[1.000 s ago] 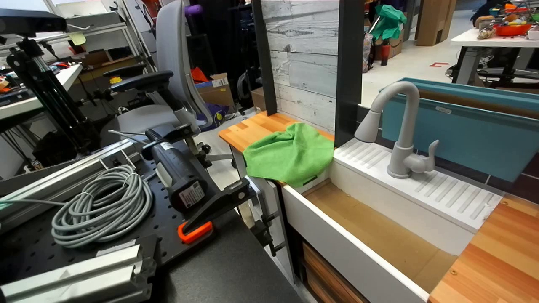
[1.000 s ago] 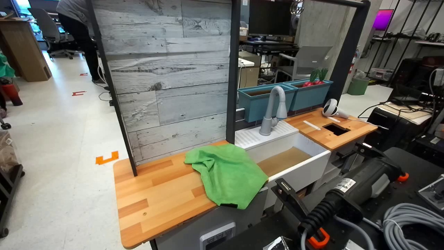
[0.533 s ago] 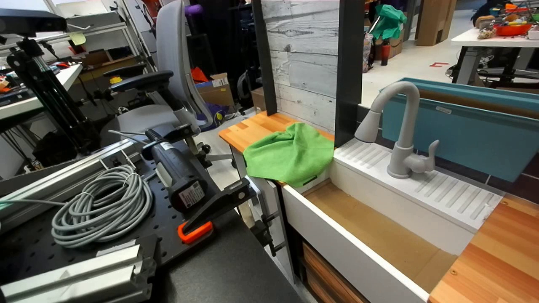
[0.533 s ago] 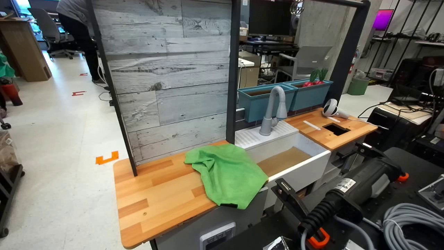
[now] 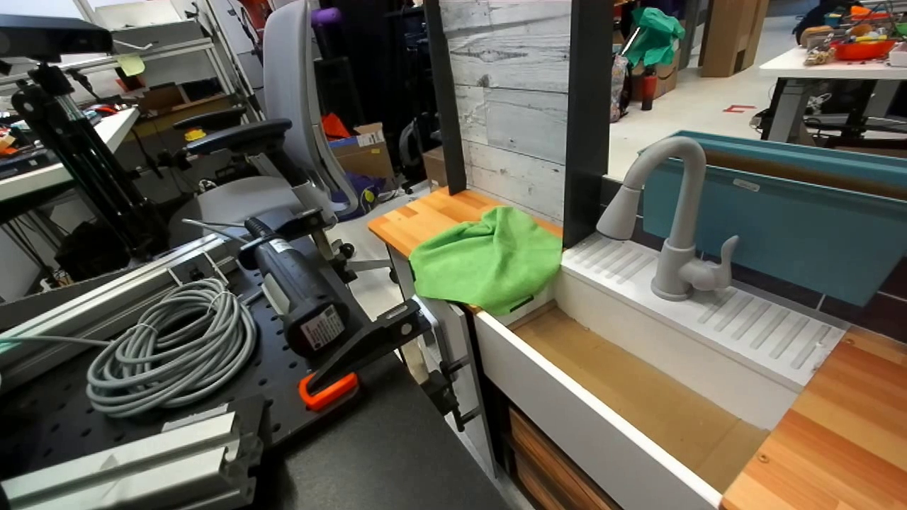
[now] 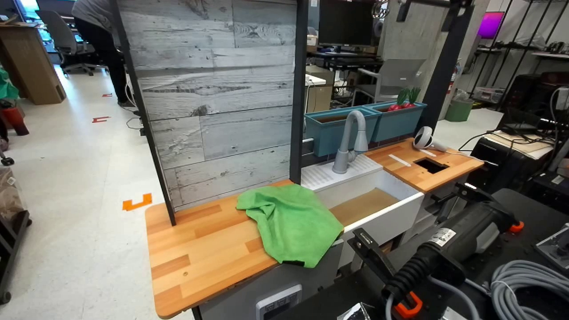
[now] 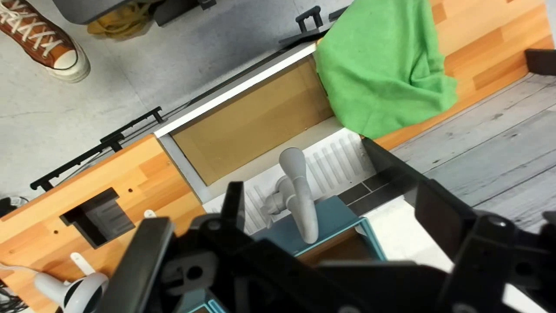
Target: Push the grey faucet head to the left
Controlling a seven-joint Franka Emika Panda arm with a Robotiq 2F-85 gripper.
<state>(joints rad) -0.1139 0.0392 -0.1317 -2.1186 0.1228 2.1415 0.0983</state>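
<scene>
The grey faucet head (image 5: 686, 202) is a matte grey arched spout on a round base with a small side lever. It stands upright on the white ribbed ledge behind the sink, and it also shows in an exterior view (image 6: 345, 138). In the wrist view the faucet (image 7: 301, 204) is seen from above, its nozzle over the ledge's sink-side edge. My gripper (image 7: 336, 202) is open and empty, its fingers wide apart, with the faucet below and between them in the picture. In an exterior view the gripper (image 6: 426, 15) hangs at the top right, well above the faucet and apart from it.
The teal planter (image 5: 779, 227) stands right behind the faucet. A dark post (image 5: 588, 127) and wood-look panel (image 6: 222, 89) rise beside the ledge. A green cloth (image 6: 293, 222) overhangs the sink (image 5: 581, 400). A white controller (image 7: 71, 291) lies on the wooden counter (image 7: 147, 174).
My gripper has come into view from above at the top right of an exterior view. The faucet and everything else have not moved.
</scene>
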